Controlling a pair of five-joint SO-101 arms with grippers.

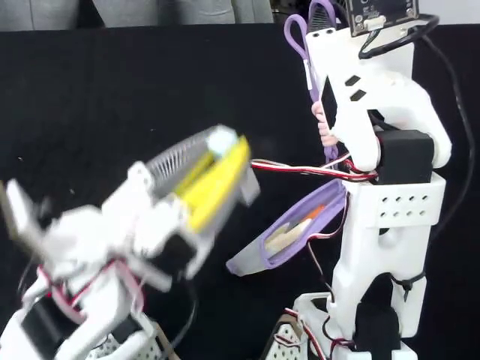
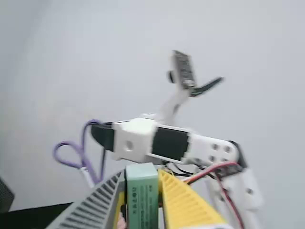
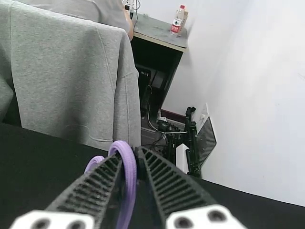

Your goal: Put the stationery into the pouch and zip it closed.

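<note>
We judge the step in hand to be loading: 1 piece of stationery is up in the air and on its way to the pouch point(image 1: 289, 236), and the zip comes later.

The left hand point(image 1: 225, 150) is clamped on a small green block point(image 1: 221, 140), likely an eraser. In the left wrist view the block point(image 2: 141, 198) stands upright between the grey finger and the yellow one, pinched on 2 sides. It hangs well above the black surface point(image 1: 150, 90), near the pouch's open side but apart from it.

The right hand point(image 3: 127, 167) is closed on the pouch's purple strap point(image 3: 125, 160), the loop coming out between its 2 black fingers. From above, the strap point(image 1: 297, 34) is raised high beside the right arm, and the pouch slants below it against that arm's middle. We cannot tell whether its lower end touches the surface.

The pouch is lilac and soft, with its mouth gaping toward the left arm. At least 2 pale and orange items already lie inside.

Next, we think the left hand must carry the block over that mouth, tip it in line with the opening and let go only once it is past the rim. The fabric sags, so the opening could fold. The right hand should keep the strap taut to hold the mouth wide.
</note>
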